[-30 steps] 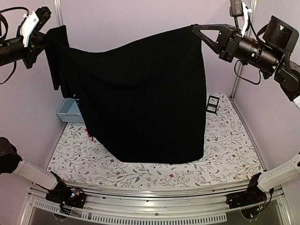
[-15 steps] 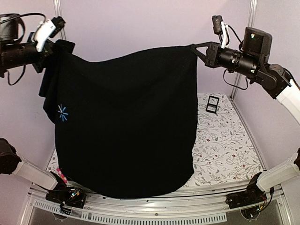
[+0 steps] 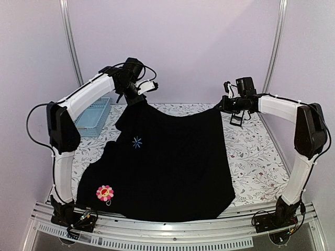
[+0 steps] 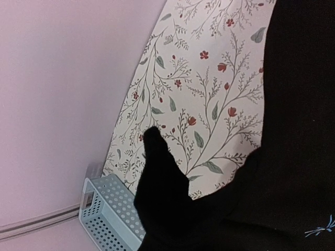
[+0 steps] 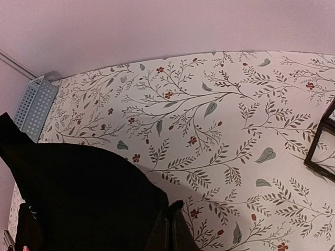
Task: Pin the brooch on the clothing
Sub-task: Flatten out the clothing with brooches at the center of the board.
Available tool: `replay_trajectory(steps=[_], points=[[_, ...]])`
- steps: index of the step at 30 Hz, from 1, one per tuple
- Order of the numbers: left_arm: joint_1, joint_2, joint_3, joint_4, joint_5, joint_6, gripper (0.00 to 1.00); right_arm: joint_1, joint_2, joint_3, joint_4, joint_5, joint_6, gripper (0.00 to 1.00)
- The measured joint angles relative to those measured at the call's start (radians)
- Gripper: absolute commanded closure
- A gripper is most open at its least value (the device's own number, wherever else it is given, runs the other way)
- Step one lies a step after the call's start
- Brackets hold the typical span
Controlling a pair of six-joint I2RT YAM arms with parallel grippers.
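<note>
The black shirt (image 3: 172,162) is being lowered over the table with its light-blue star emblem (image 3: 136,141) facing up. The pink flower brooch (image 3: 104,193) sits on the shirt near its front left corner. My left gripper (image 3: 132,98) is shut on the shirt's far left corner. My right gripper (image 3: 222,106) is shut on the far right corner. In the left wrist view black fabric (image 4: 172,204) covers the fingers. In the right wrist view the closed fingers (image 5: 170,235) pinch the shirt's edge (image 5: 94,198).
A light-blue perforated basket (image 3: 94,116) stands at the far left; it also shows in the left wrist view (image 4: 107,214). A small black stand (image 3: 237,119) is at the far right, by my right gripper. The floral tablecloth (image 3: 261,157) shows right of the shirt.
Both arms have swung from high near the camera down toward the table's far side, lowering the hanging shirt. The brooch now shows on the shirt's front left.
</note>
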Motion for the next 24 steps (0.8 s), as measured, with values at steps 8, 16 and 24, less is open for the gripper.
replay_trajectory(steps=[8, 16, 24], points=[[0.021, 0.275, 0.138, 0.167, -0.048, 0.064, 1.00, -0.110, 0.304, 0.252, -0.032, 0.008, -0.034, 1.00], [0.024, 0.357, 0.163, 0.416, -0.105, 0.080, 1.00, -0.157, 0.392, 0.362, -0.053, 0.046, -0.053, 1.00], [0.029, 0.395, 0.238, 0.615, -0.143, 0.094, 0.53, -0.175, 0.426, 0.460, -0.044, 0.060, -0.078, 0.89]])
